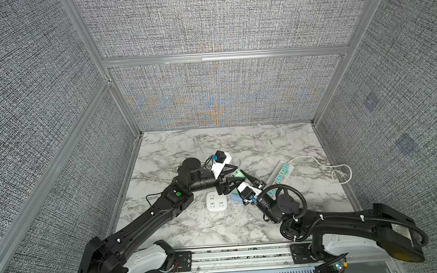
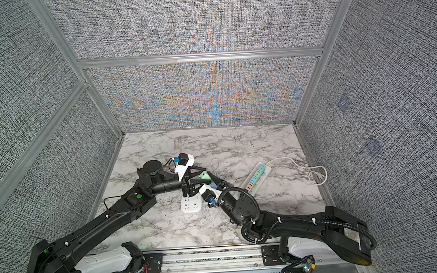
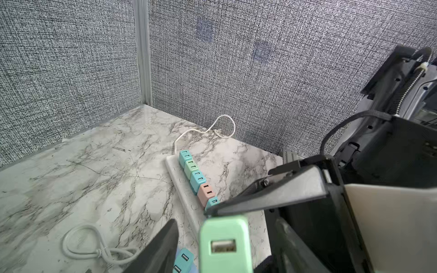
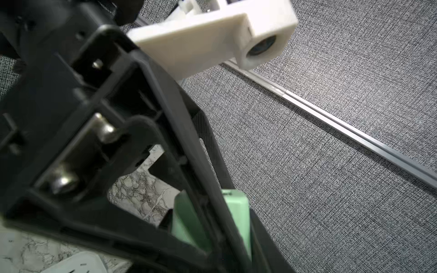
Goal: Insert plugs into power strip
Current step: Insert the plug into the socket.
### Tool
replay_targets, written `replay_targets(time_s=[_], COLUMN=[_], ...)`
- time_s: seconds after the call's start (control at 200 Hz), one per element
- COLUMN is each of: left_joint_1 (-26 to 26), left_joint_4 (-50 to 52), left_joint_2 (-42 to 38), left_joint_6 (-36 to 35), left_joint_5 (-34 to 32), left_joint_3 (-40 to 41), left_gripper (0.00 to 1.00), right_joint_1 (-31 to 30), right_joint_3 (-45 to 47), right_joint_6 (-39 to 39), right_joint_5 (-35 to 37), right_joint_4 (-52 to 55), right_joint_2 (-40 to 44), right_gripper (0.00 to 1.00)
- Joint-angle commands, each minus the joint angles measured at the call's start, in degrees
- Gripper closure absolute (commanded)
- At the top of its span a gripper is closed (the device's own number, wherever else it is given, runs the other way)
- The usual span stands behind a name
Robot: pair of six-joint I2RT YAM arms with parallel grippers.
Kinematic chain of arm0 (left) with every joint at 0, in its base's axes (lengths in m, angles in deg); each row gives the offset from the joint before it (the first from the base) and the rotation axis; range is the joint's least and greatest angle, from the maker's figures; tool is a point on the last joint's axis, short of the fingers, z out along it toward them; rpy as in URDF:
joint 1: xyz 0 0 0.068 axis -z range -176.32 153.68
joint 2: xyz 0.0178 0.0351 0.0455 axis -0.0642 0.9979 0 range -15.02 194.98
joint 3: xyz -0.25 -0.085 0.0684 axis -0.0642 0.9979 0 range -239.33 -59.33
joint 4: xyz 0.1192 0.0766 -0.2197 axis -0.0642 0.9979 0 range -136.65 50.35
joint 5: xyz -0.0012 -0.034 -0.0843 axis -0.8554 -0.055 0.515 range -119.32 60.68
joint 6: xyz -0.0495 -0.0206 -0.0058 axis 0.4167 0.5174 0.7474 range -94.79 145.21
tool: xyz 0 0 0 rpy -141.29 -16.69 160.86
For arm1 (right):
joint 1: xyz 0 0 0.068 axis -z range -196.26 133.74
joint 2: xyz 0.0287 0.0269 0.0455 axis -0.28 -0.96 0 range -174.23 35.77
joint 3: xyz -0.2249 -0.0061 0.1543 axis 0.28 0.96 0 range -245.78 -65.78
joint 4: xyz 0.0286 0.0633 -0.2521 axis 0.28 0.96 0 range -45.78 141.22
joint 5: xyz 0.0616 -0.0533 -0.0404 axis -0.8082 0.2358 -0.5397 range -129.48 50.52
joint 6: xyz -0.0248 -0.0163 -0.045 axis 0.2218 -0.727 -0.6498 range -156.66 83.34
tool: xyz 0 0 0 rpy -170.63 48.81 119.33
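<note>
**Top views:** Two black arms meet low over the middle of a marble table point(image 1: 264, 144). The right gripper point(image 1: 244, 176) is clamped on a mint plug point(image 1: 240, 174), held up between the arms. The left gripper point(image 1: 236, 173) has its fingers around the same plug from the opposite side. To the right lies a white strip point(image 1: 276, 170) with a row of plugs point(image 1: 283, 174) seated in it (its cord point(image 1: 317, 159) loops toward the wall). A white socket cube point(image 1: 217, 201) sits beneath the left wrist.

**Left wrist view:** The plug point(image 3: 223, 243) fills the foreground, USB port facing the camera. One finger point(image 3: 272, 195) of the right gripper meets its top edge. Both left fingers stand clear of it, so their jaws are not closed. Beyond, five plugs sit in the strip: teal, mint, teal, pink, teal. A teal plug sits in a light-blue power strip below.

**Right wrist view:** The plug's mint edge point(image 4: 236, 212) shows at the bottom, partly behind a dark finger point(image 4: 205, 201).
</note>
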Motion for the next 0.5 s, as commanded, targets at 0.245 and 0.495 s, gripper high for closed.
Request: replay_targets(time_s=[0.245, 0.495], left_joint_1=[0.53, 0.52], left_joint_4=[2.66, 1.83], left_joint_2=[0.97, 0.67], left_joint_6=[-1.67, -1.55], left_joint_5=[0.82, 0.17], left_joint_3=[-1.27, -0.94], left_gripper=[0.68, 0.99], right_joint_1=[-0.06, -0.10], right_joint_3=[-3.01, -1.91], right_joint_6=[-1.87, 0.12], right_joint_5=[3.55, 1.66], right_joint_4=[-6.97, -5.40], right_joint_2=[-2.50, -0.45], right_gripper=[0.90, 0.70])
